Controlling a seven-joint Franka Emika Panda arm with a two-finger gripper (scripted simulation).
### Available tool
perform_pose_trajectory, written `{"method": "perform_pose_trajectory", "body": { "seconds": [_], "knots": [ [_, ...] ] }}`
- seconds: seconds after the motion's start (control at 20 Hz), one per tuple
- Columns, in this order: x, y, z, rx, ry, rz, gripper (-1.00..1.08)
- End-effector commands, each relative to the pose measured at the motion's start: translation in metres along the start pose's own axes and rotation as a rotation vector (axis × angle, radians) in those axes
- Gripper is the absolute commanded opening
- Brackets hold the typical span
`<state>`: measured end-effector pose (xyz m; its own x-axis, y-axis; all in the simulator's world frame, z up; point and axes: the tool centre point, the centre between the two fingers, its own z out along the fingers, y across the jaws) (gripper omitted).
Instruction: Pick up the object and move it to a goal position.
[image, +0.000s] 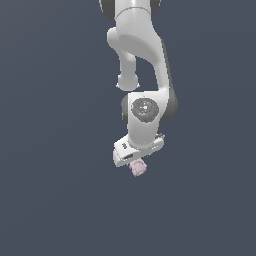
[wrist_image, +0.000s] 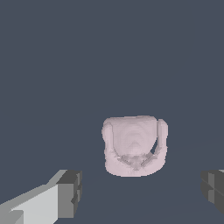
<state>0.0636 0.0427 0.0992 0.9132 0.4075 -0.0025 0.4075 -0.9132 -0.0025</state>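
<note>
Plainly unlabelled pink object (wrist_image: 134, 145), end effector (wrist_image: 142, 192) spread

The object (wrist_image: 134, 145) is pale pink with faint grey mottling. The arm (image: 142, 75) is glossy white with dark grey joints, and the fingers (wrist_image: 70, 194) have grey pads.

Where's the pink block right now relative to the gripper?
The pink block sits just under the white gripper near the exterior view's centre; in the wrist view it lies between the two open fingers, touching neither.
</note>
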Motion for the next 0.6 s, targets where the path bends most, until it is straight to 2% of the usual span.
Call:
{"method": "perform_pose_trajectory", "body": {
  "seconds": [0.0,0.55],
  "knots": [
    [0.004,0.002,0.005,-0.002,0.002,-0.031,1.0],
    [0.007,0.003,0.015,-0.002,0.002,-0.054,1.0]
  ]
}}
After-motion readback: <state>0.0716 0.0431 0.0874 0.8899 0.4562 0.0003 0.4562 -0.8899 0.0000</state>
